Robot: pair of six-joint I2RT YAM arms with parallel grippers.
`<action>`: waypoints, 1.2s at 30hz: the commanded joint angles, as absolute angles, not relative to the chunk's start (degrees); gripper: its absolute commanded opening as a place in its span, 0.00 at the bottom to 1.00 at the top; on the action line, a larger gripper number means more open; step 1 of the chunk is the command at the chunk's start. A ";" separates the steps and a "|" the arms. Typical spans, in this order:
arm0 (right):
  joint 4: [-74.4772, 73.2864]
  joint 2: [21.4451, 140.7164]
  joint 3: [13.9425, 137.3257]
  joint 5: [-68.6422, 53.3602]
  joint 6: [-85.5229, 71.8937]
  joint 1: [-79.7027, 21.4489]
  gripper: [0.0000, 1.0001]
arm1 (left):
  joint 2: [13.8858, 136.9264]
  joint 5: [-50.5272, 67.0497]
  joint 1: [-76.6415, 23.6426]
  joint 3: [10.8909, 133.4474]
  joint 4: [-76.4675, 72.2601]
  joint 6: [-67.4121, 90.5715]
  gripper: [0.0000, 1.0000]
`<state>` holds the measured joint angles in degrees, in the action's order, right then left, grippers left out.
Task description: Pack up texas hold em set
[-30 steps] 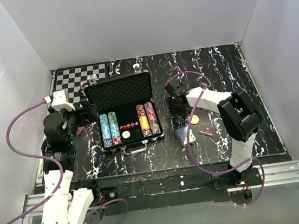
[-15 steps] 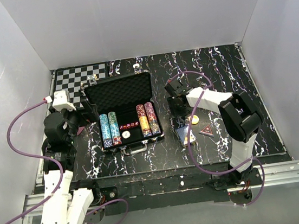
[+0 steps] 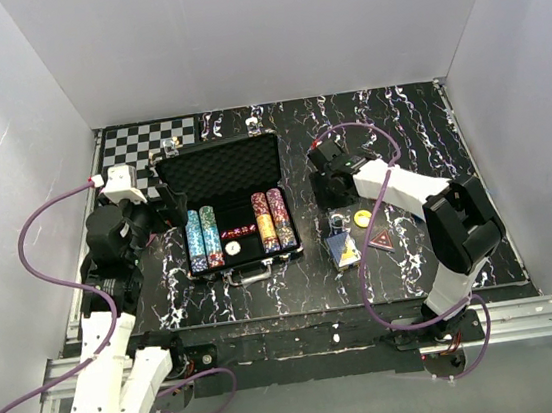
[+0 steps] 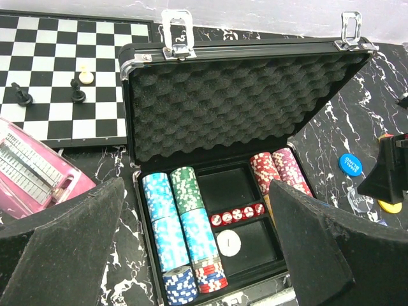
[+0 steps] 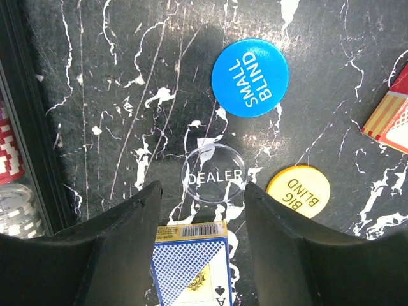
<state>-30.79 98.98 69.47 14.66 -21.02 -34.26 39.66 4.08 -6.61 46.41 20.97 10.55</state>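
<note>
Open briefcase (image 4: 236,108) with chip rows (image 4: 172,223), red dice (image 4: 237,215), white button (image 4: 228,242) inside

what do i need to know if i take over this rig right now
Grippers: the left gripper is open and empty, at the case's left side. The right gripper is open and empty, hovering over the clear dealer button.
The case is open with its lid up; the chip rows and red dice are inside.
On the table right of the case: dealer button, small blind button, big blind button, blue deck, red deck.
Left to do: load the three buttons and both decks, shut the lid, latch it.
</note>
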 commanded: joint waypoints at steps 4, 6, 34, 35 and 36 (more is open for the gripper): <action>-30.15 98.52 66.80 13.27 -23.55 -34.63 0.68 | 39.90 5.01 -7.03 46.41 21.36 10.37 0.98; -29.80 98.96 66.45 12.92 -23.99 -34.72 0.77 | 39.99 5.18 -7.03 46.41 21.36 10.46 0.98; -24.70 101.42 63.02 13.27 -24.26 -32.52 0.78 | 40.61 5.71 -7.03 46.41 21.45 10.55 0.98; -24.78 101.60 63.19 13.18 -24.26 -32.43 0.77 | 40.61 5.71 -7.03 46.41 21.45 10.63 0.98; -25.05 101.69 63.45 13.27 -24.34 -32.34 0.76 | 40.61 5.71 -7.12 46.41 21.45 10.63 0.98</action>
